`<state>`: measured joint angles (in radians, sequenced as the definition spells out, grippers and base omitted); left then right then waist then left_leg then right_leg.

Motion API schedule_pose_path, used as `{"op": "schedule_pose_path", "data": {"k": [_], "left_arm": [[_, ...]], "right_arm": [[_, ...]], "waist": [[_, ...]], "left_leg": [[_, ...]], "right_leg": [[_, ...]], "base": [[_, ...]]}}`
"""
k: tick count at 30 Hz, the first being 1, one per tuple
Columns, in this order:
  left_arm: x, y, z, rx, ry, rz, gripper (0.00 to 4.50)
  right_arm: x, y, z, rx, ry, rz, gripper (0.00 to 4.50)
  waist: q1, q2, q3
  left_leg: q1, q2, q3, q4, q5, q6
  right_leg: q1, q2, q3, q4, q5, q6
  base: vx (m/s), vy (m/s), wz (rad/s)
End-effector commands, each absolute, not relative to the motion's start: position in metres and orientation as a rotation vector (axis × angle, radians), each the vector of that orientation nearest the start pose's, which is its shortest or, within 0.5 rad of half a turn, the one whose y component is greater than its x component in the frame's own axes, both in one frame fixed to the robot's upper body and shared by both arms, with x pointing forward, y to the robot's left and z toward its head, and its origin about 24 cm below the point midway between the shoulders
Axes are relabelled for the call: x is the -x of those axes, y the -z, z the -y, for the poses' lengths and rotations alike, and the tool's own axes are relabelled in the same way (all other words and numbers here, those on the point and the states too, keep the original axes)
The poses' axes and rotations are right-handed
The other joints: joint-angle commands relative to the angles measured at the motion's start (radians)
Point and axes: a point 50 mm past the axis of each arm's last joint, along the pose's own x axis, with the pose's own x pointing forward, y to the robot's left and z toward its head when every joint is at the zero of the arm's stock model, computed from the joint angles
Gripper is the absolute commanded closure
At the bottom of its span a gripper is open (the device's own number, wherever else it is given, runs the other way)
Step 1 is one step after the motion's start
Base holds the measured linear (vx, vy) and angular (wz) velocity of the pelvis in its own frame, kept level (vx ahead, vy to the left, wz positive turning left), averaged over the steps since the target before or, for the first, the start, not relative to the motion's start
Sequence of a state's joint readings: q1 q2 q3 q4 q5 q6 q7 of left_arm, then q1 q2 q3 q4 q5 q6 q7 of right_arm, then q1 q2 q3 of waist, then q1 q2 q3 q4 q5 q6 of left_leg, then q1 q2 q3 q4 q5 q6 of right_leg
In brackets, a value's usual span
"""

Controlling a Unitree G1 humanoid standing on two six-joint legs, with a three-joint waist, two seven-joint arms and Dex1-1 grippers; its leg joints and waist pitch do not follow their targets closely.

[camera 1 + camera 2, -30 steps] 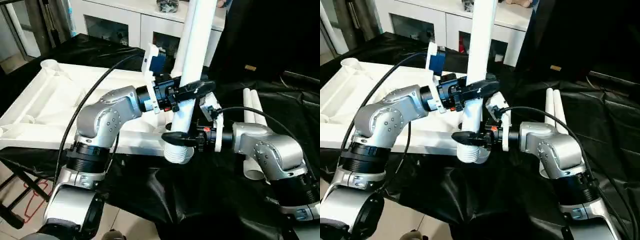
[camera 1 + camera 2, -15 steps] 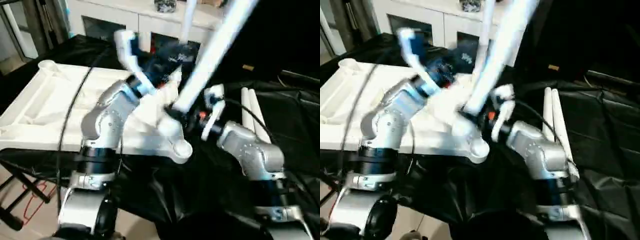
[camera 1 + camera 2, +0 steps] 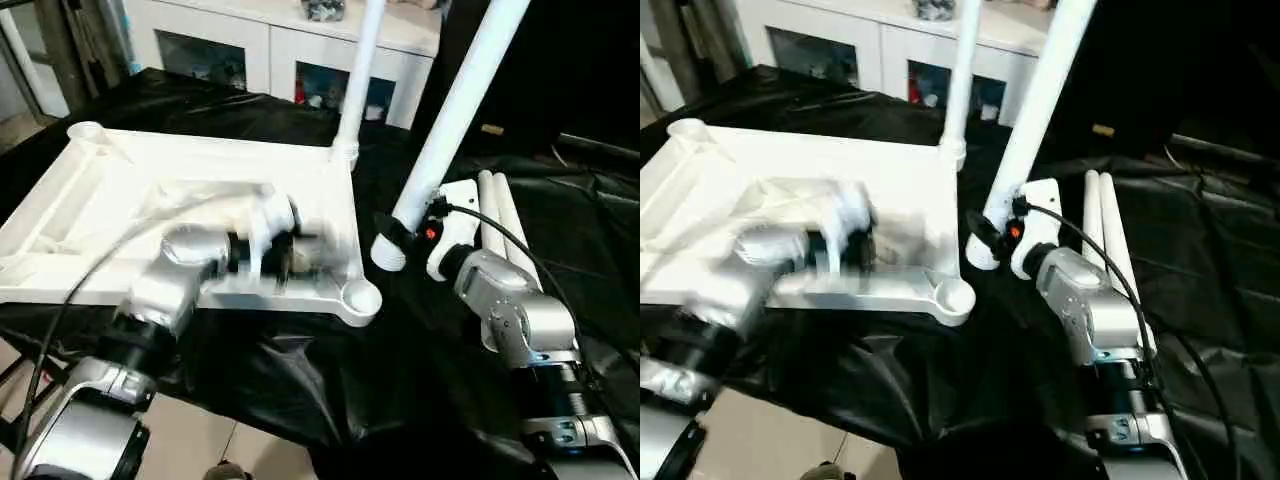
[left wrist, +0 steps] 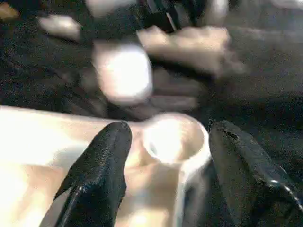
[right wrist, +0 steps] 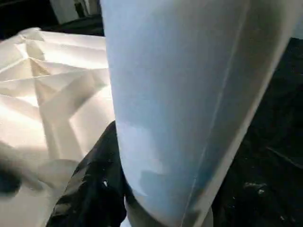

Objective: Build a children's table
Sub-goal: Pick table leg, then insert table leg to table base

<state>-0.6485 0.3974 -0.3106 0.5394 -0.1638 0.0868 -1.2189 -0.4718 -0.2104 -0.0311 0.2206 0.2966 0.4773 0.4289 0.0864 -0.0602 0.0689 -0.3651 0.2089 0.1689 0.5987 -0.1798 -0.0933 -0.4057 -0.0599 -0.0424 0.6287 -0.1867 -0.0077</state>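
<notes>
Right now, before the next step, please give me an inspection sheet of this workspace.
Surface: black-draped work table, cloth wrinkled.
Job's things: tabletop lies underside up; one leg stands in its far corner socket; near corner socket empty; two spare legs lie side by side.
Clutter: nothing seen.
Grippers: right gripper holds a tilted leg near its lower end; left gripper open over the near socket.
Cables: black cable on the right arm.
Surroundings: white cabinet behind.
</notes>
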Motion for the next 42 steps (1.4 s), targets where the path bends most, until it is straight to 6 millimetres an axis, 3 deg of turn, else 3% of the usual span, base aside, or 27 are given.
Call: {"op": "schedule_pose_path", "data": {"k": [1,4,5,6,8,12,18,21,22,27,34,36,37,38,39,40,42], "left_arm": [[-0.324,-0.077,-0.13,-0.419,1.434,-0.341,1.52],[-0.326,-0.07,-0.135,-0.459,1.419,-0.381,1.87],[-0.328,-0.069,-0.136,-0.463,1.409,-0.383,1.87],[-0.329,-0.069,-0.138,-0.468,1.401,-0.387,1.99],[-0.331,-0.067,-0.143,-0.483,1.39,-0.407,2.14],[-0.332,-0.063,-0.151,-0.487,1.375,-0.448,2.43],[-0.33,-0.058,-0.163,-0.485,1.375,-0.492,3.11],[-0.33,-0.057,-0.165,-0.482,1.377,-0.497,3.24],[-0.33,-0.057,-0.166,-0.478,1.374,-0.499,3.32],[-0.327,-0.053,-0.173,-0.485,1.372,-0.529,3.66],[-0.323,-0.049,-0.176,-0.503,1.383,-0.564,4.42],[-0.323,-0.048,-0.174,-0.499,1.379,-0.563,4.5],[-0.323,-0.048,-0.171,-0.505,1.379,-0.571,4.5],[-0.323,-0.048,-0.171,-0.505,1.379,-0.571,4.5],[-0.323,-0.046,-0.164,-0.515,1.376,-0.573,4.5],[-0.324,-0.046,-0.16,-0.515,1.371,-0.569,4.5],[-0.324,-0.045,-0.153,-0.514,1.363,-0.561,4.5]], "right_arm": [[-0.33,-0.09,0.151,-0.089,-0.508,-0.197,2.61],[-0.329,-0.089,0.152,-0.071,-0.516,-0.196,2.61],[-0.328,-0.089,0.152,-0.069,-0.516,-0.196,2.61],[-0.327,-0.089,0.152,-0.069,-0.519,-0.196,2.61],[-0.325,-0.089,0.151,-0.07,-0.529,-0.2,2.61],[-0.323,-0.087,0.15,-0.065,-0.537,-0.199,2.61],[-0.322,-0.087,0.15,-0.059,-0.546,-0.192,2.61],[-0.323,-0.087,0.149,-0.059,-0.55,-0.191,2.61],[-0.323,-0.087,0.148,-0.06,-0.556,-0.189,2.61],[-0.324,-0.091,0.145,-0.064,-0.585,-0.175,2.61],[-0.32,-0.103,0.134,-0.148,-0.726,-0.172,2.61],[-0.318,-0.104,0.13,-0.152,-0.768,-0.181,2.61],[-0.316,-0.104,0.127,-0.157,-0.813,-0.199,2.61],[-0.316,-0.104,0.127,-0.157,-0.813,-0.199,2.61],[-0.314,-0.101,0.123,-0.139,-0.853,-0.23,2.61],[-0.314,-0.099,0.122,-0.123,-0.865,-0.245,2.61],[-0.315,-0.095,0.12,-0.095,-0.877,-0.267,2.61]], "waist": [[-0.004,0.033,-0.08],[-0.008,0.029,-0.08],[-0.007,0.03,-0.081],[-0.008,0.04,-0.08],[-0.007,0.035,-0.081],[-0.006,0.04,-0.082],[-0.007,0.042,-0.079],[-0.01,0.043,-0.079],[-0.012,0.035,-0.078],[-0.015,0.039,-0.078],[-0.021,0.036,-0.076],[-0.022,0.037,-0.076],[-0.022,0.027,-0.076],[-0.02,0.032,-0.076],[-0.021,0.022,-0.076],[-0.019,0.027,-0.076],[-0.019,0.025,-0.074]], "left_leg": [[0.015,0.009,0.004,-0.07,-0.152,-0.056],[0.015,0.01,0.004,-0.07,-0.171,-0.054],[0.017,0.011,0.004,-0.07,-0.172,-0.055],[0.018,0.011,0.004,-0.07,-0.179,-0.053],[0.015,0.01,0.004,-0.068,-0.174,-0.047],[0.015,0.012,0.004,-0.068,-0.164,-0.036],[0.014,0.011,0.004,-0.07,-0.182,-0.037],[0.015,0.012,0.003,-0.07,-0.192,-0.04],[0.015,0.012,0.003,-0.071,-0.196,-0.038],[0.015,0.012,0.003,-0.071,-0.194,-0.032],[0.014,0.014,0.002,-0.073,-0.2,-0.019],[0.016,0.015,0.002,-0.073,-0.202,-0.021],[0.016,0.015,0.003,-0.073,-0.202,-0.019],[0.014,0.015,0.002,-0.073,-0.192,-0.016],[0.012,0.016,0.003,-0.073,-0.187,-0.014],[0.014,0.016,0.003,-0.072,-0.18,-0.012],[0.013,0.017,0.004,-0.071,-0.181,-0.011]], "right_leg": [[0.06,-0.061,0.043,-0.065,-0.076,-0.184],[0.06,-0.061,0.043,-0.069,-0.105,-0.187],[0.06,-0.062,0.043,-0.067,-0.103,-0.19],[0.057,-0.061,0.043,-0.07,-0.096,-0.198],[0.061,-0.06,0.043,-0.066,-0.076,-0.209],[0.061,-0.064,0.043,-0.064,-0.077,-0.22],[0.059,-0.065,0.044,-0.07,-0.125,-0.214],[0.059,-0.065,0.044,-0.071,-0.142,-0.211],[0.059,-0.065,0.043,-0.072,-0.15,-0.211],[0.058,-0.066,0.044,-0.072,-0.159,-0.211],[0.058,-0.067,0.045,-0.074,-0.18,-0.209],[0.056,-0.067,0.044,-0.074,-0.185,-0.213],[0.057,-0.067,0.044,-0.076,-0.187,-0.212],[0.059,-0.068,0.045,-0.072,-0.179,-0.213],[0.058,-0.068,0.044,-0.073,-0.178,-0.212],[0.057,-0.069,0.044,-0.071,-0.177,-0.214],[0.055,-0.071,0.044,-0.074,-0.192,-0.213]], "base": [[0.0,0.0,0.0],[0.0,0.0,0.0],[0.0,0.0,0.0],[0.0,0.0,0.0],[0.0,0.0,0.0],[0.0,0.0,0.0],[0.0,0.0,0.0],[0.0,0.0,0.0],[0.0,0.0,0.0],[0.0,0.0,0.0],[0.0,0.0,0.0],[0.0,0.0,0.0],[0.0,0.0,0.0],[0.0,0.0,0.0],[0.0,0.0,0.0],[0.0,0.0,0.0],[0.0,0.0,0.0]]}}
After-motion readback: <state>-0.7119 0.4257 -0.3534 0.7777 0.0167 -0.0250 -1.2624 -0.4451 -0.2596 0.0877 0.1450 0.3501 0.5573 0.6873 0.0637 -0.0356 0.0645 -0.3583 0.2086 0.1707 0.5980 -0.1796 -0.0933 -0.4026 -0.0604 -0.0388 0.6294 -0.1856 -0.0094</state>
